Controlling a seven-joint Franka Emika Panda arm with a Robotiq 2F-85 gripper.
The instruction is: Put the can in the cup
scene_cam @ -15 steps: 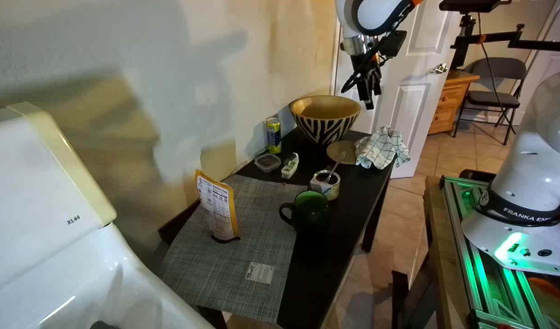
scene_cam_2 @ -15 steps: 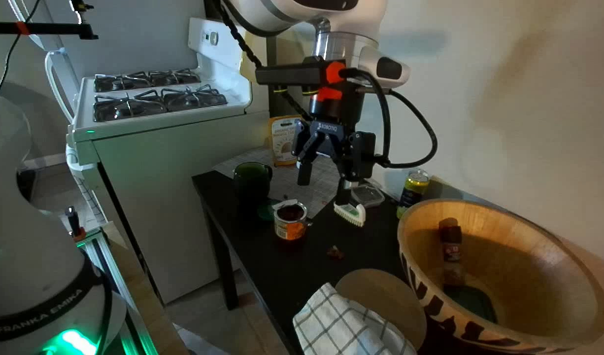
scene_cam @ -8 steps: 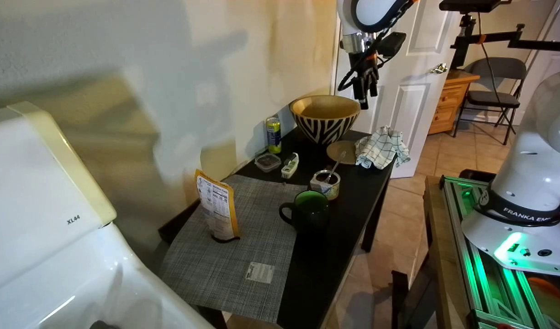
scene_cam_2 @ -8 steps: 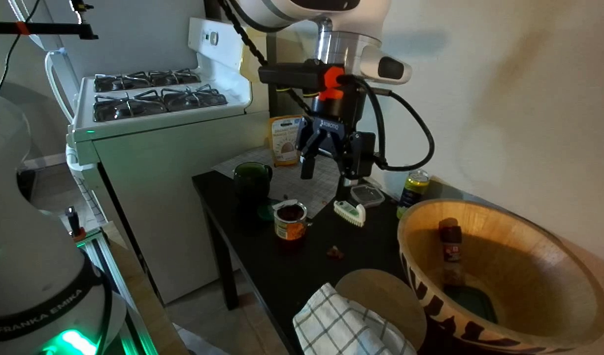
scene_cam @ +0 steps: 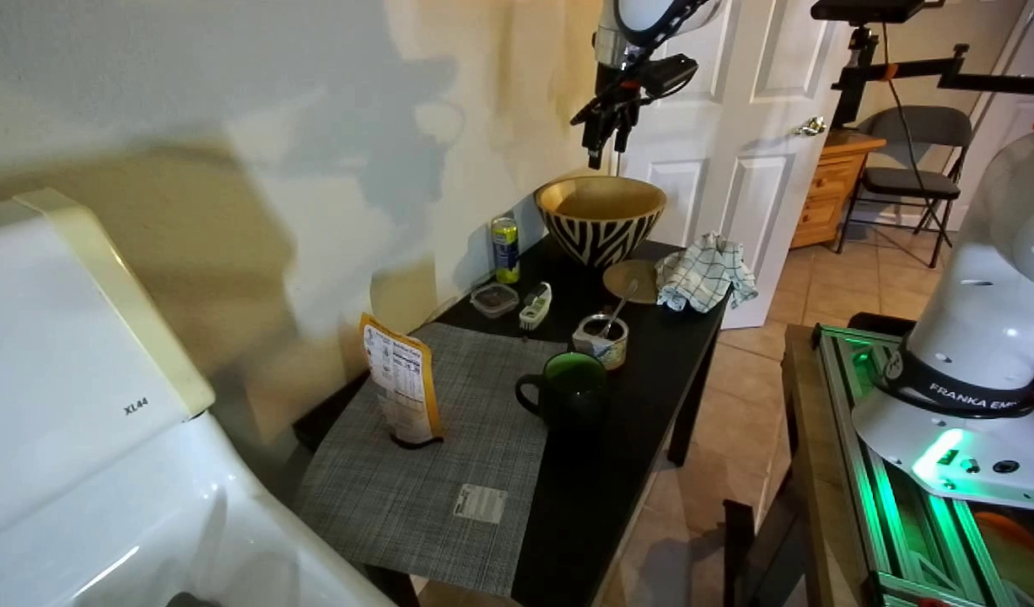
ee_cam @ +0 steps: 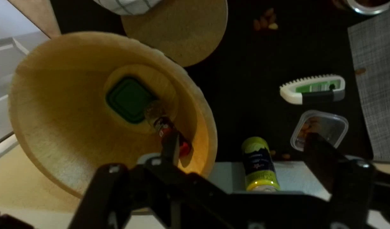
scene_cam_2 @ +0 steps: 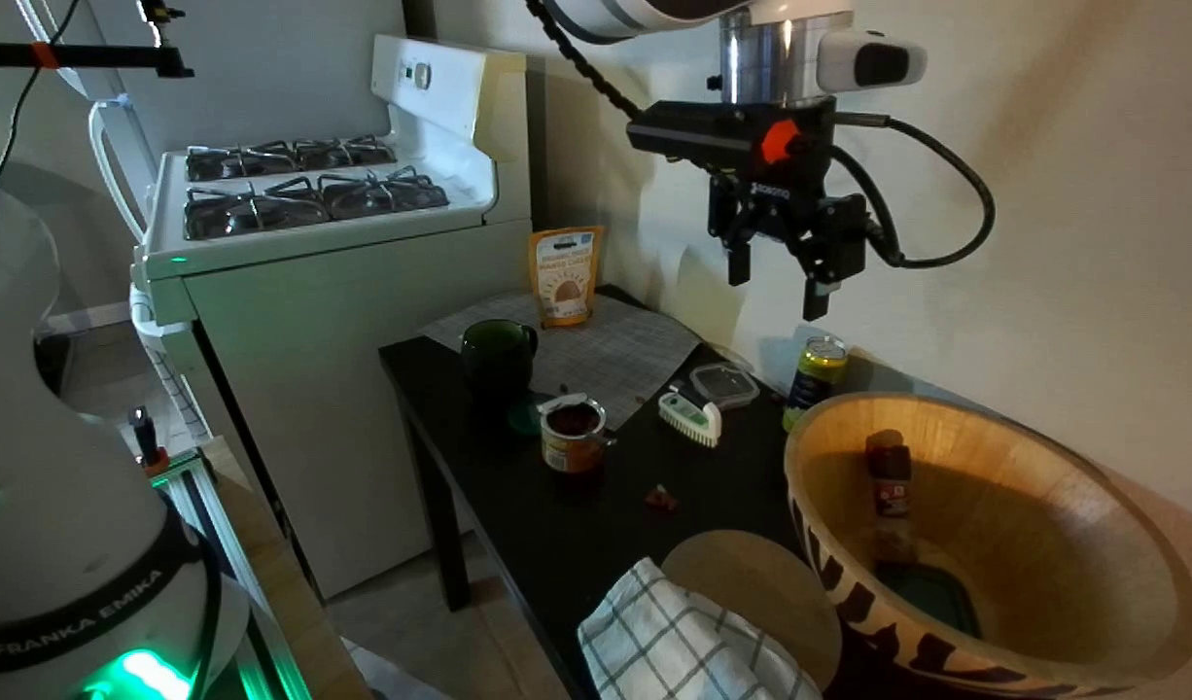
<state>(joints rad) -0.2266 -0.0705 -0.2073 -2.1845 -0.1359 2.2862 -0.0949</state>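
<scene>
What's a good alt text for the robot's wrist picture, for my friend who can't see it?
A robot's empty gripper stands open along the bottom edge, with a yellow-green can showing between its spread jaws. A large wooden bowl at left holds a bottle and something square and green; at right, a brush and a clear tub sit on a dark table.

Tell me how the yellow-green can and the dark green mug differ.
The can is yellow-green with a dark blue band on its label, while the mug is dark green. The mug has a side handle; the can has none. The can is narrower than the mug. Both stand upright.
</scene>
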